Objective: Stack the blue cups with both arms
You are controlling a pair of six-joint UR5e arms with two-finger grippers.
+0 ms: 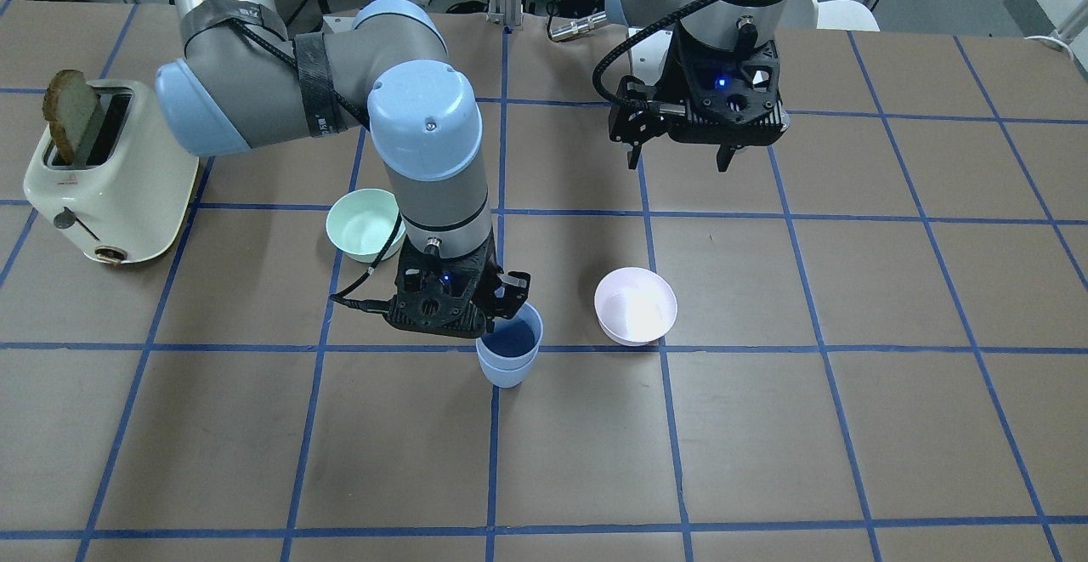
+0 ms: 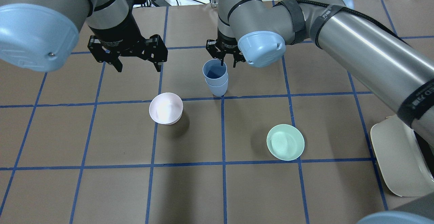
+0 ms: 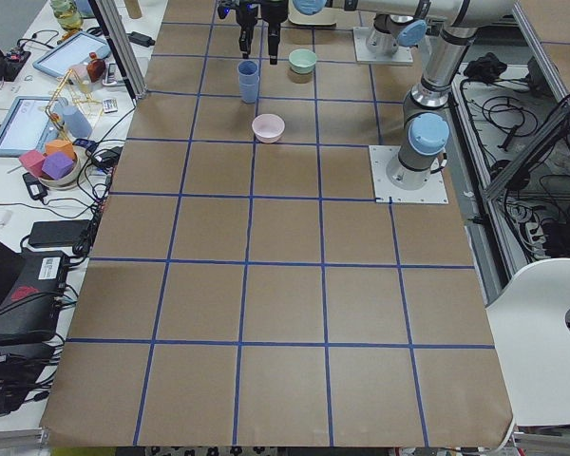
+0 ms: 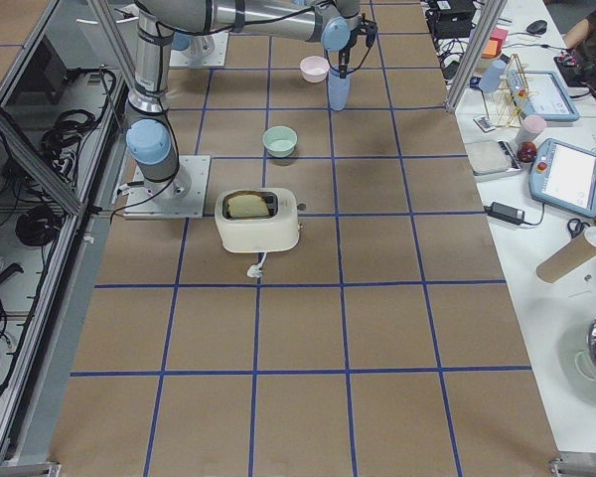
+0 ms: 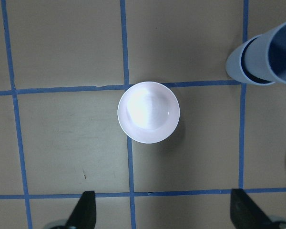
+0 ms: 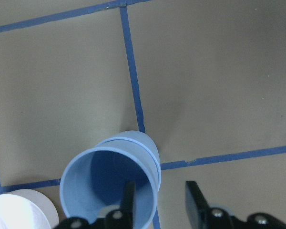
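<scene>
Seen from overhead, the left gripper [image 2: 139,67] hangs above the table [image 2: 101,190] at the far left, its two fingers spread wide with nothing between them; its wrist camera looks straight down on the pale pink bowl [image 2: 166,108], which sits upright just nearer the robot; next to the right stand the blue cups [image 2: 215,80], one nested in the other, upright beside a crossing of blue tape lines; the upper cup [image 2: 213,70] sits partway down in the lower cup [image 2: 217,89]; the right gripper [image 2: 228,63] is at the upper cup's rim, one finger inside and the other outside, parted and straddling the wall with a gap showing, not clamped on it; farther right, nearer the robot, lies the mint-green bowl [image 2: 285,142]; at the right edge stands a cream toaster [image 2: 400,159].
</scene>
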